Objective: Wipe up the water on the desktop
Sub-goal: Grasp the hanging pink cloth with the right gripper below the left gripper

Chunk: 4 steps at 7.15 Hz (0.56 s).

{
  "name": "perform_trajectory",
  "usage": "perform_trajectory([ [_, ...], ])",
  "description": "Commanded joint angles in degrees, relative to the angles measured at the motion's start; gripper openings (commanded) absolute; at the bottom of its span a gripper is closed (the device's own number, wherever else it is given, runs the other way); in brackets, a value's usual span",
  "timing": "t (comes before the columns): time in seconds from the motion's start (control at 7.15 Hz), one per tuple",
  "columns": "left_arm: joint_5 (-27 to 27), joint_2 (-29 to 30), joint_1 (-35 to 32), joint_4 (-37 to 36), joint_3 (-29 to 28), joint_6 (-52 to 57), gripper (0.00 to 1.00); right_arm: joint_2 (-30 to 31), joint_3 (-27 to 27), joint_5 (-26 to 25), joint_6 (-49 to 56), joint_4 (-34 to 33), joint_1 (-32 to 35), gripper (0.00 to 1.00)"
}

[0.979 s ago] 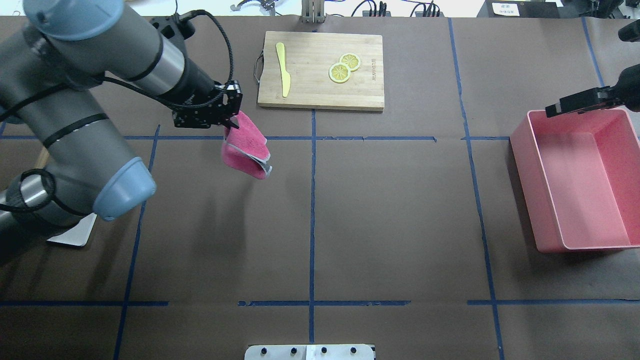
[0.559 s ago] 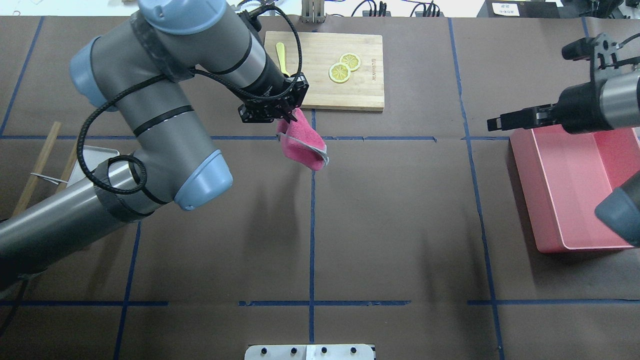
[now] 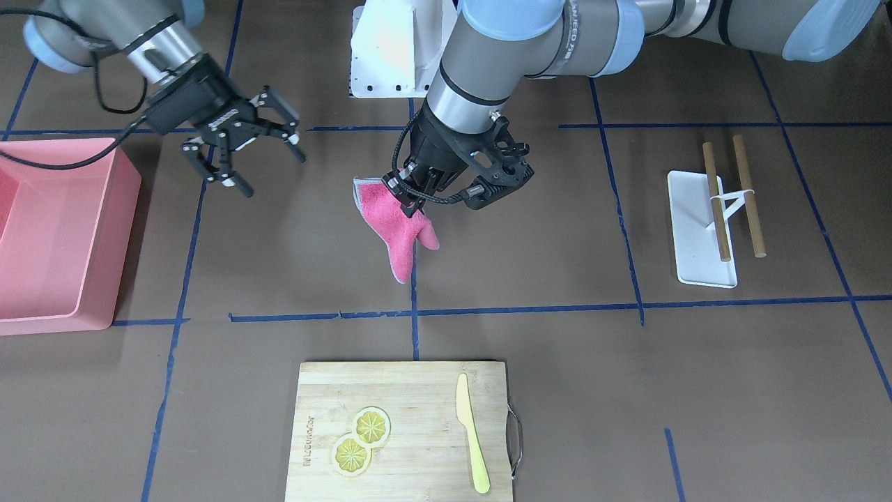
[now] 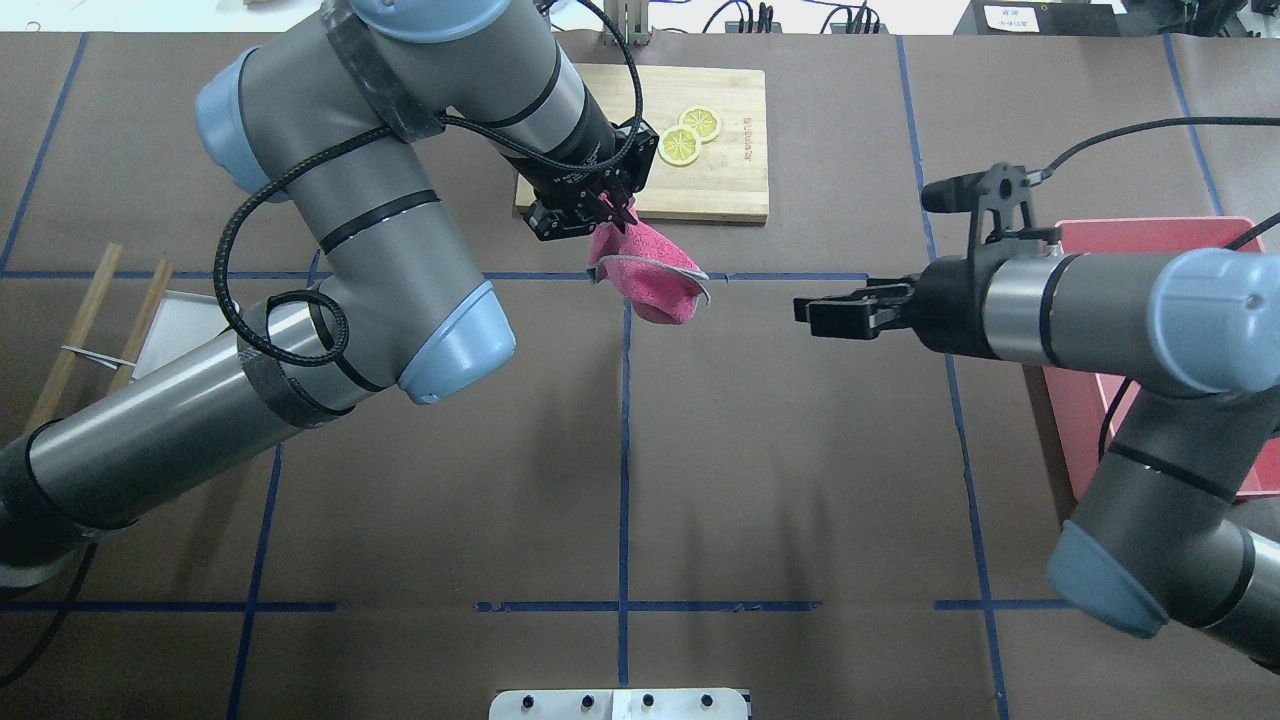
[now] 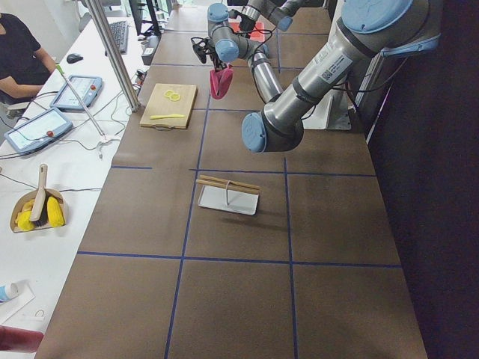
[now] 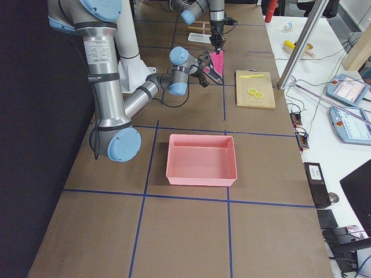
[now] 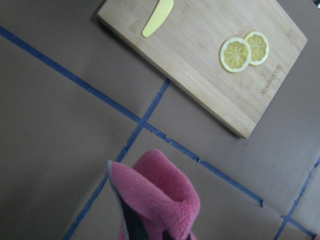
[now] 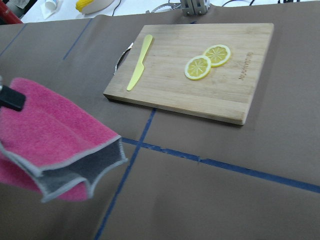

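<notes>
Left pincer [image 4: 603, 218] swung pink cloth [image 4: 655, 283] rightward, pinching its corner; right pincer [image 3: 273, 174] advanced, spread. Risk: shallow corner grip, so cloth slips onto bench [image 4: 780, 450].

Counter [image 4: 780, 450], read from the robot's side:

- Far edge, about midway along: cutting board [image 4: 735, 185], lying flat.
- On the board: 2 lemon slices [image 4: 680, 146], touching each other, toward the robot's-right end. Knife [image 3: 472, 432] toward the robot's-left end, lying from far side to near side.
- Robot's-right end of the counter: tub [image 3: 49, 230], standing flat.
- Robot's-left end: stand [image 3: 693, 230], with 2 sticks [image 3: 718, 202] side by side across it.
- Middle of the counter, just robot-side of the board: cloth [image 4: 655, 285] hanging from the left pincer [image 4: 605, 215].
- Right pincer [image 4: 808, 318]: in the air between cloth and tub, apart from both, pointing at the cloth.
</notes>
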<state>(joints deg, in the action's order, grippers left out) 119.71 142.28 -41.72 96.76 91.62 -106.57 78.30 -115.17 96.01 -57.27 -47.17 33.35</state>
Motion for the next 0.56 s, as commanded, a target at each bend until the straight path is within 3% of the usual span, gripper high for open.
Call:
perform_trajectory([
  [0.0,0.0,-0.2,0.8,0.0,0.1,-0.7,0.00,-3.6,0.2,-6.5,1.0,-0.2,-5.5,0.99],
  [0.28,0.0,-0.4,2.3,0.4,0.1,-0.7,0.01,-4.1,0.6,-18.1,9.0,-0.4,-12.3,0.98],
  [0.42,0.0,-0.4,3.1,0.5,0.2,-0.6,0.01,-4.5,0.8,-20.5,9.6,-1.5,-13.9,0.97],
])
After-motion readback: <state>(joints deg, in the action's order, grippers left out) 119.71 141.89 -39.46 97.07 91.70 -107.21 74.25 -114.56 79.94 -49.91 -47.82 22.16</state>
